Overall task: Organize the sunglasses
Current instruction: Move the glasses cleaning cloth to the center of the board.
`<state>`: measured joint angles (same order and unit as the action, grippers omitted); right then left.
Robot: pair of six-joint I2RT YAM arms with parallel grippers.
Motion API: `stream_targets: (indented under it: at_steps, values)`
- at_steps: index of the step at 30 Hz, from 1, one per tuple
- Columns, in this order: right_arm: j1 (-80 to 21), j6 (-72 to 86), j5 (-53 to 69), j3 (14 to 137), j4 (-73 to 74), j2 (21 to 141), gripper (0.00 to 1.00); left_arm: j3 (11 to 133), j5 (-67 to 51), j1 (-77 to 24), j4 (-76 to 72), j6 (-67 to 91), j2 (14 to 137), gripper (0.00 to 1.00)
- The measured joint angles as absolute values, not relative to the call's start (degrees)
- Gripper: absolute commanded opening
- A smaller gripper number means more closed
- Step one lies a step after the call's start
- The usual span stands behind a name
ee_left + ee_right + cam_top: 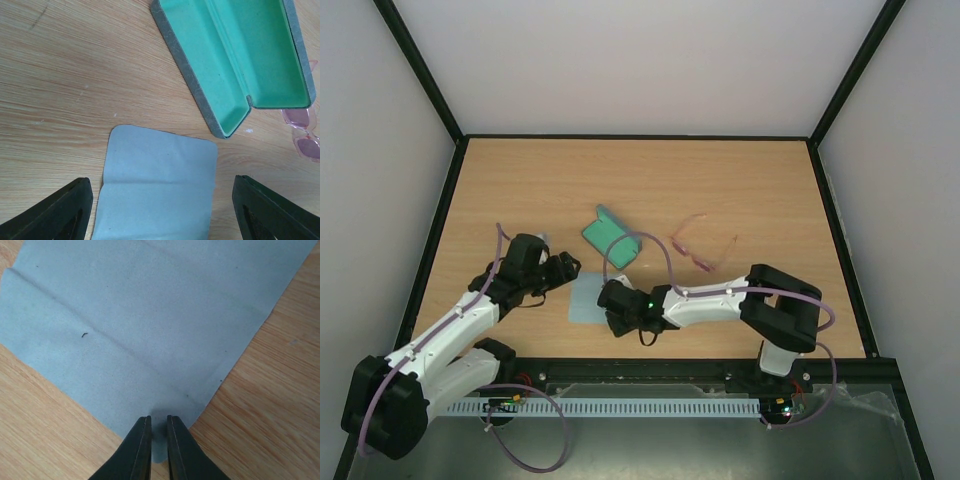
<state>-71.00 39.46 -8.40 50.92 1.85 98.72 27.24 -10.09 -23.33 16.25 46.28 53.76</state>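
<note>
The pink sunglasses [703, 250] lie open on the table, right of the grey-blue case [612, 240], which stands open with its green lining up. In the left wrist view the case [240, 55] is at the top and both pink lenses of the sunglasses [305, 132] peek out past its right end. The pale blue cloth [585, 298] lies flat between the arms. My left gripper [565, 270] is open and empty over the cloth's left side [161, 180]. My right gripper [159, 417] has its jaws almost together on the near corner of the cloth [150, 315].
Black frame rails run along the table's left, right and far edges. The right arm's forearm [705, 300] stretches across the front, below the sunglasses. Bare wood lies behind the case.
</note>
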Motion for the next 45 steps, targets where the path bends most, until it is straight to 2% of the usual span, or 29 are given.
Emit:
stream_targets:
  at_steps: [8, 17, 20, 25, 28, 33, 39, 41, 45]
  values:
    - [-75.6, 41.3, -16.7, 52.3, 5.9, 99.9, 0.09, 27.2, -10.6, -23.3, 16.2, 46.3, 53.8, 0.80]
    - [-78.2, 44.2, -18.7, 49.1, 9.4, 96.3, 0.11, 27.0, -11.8, -23.3, 16.0, 46.3, 53.8, 0.81]
    - [-78.4, 45.2, -18.7, 46.7, 11.8, 93.4, 0.21, 26.6, -12.5, -23.3, 15.7, 46.3, 53.8, 0.82]
    - [-78.4, 46.1, -18.0, 43.0, 17.5, 86.9, 0.51, 26.0, -13.7, -23.3, 15.6, 46.3, 53.8, 0.84]
    - [-78.4, 45.9, -18.0, 43.0, 19.9, 80.8, 0.57, 26.0, -14.3, -23.3, 15.5, 46.2, 53.9, 0.81]
    - [-75.0, 44.8, -16.1, 45.3, 20.5, 72.9, 0.48, 26.0, -15.6, -23.3, 14.6, 45.8, 55.0, 0.63]
    - [-59.9, 42.3, -7.8, 44.6, 16.2, 70.9, 0.34, 26.0, -17.8, -24.2, 11.0, 44.3, 62.0, 0.36]
    - [-56.1, 41.3, -5.3, 44.5, 14.5, 72.5, 0.29, 26.1, -18.2, -24.8, 10.0, 43.6, 65.2, 0.33]
    - [-52.7, 39.6, -1.1, 45.3, 11.6, 79.0, 0.23, 27.2, -18.5, -26.4, 8.8, 43.0, 69.6, 0.34]
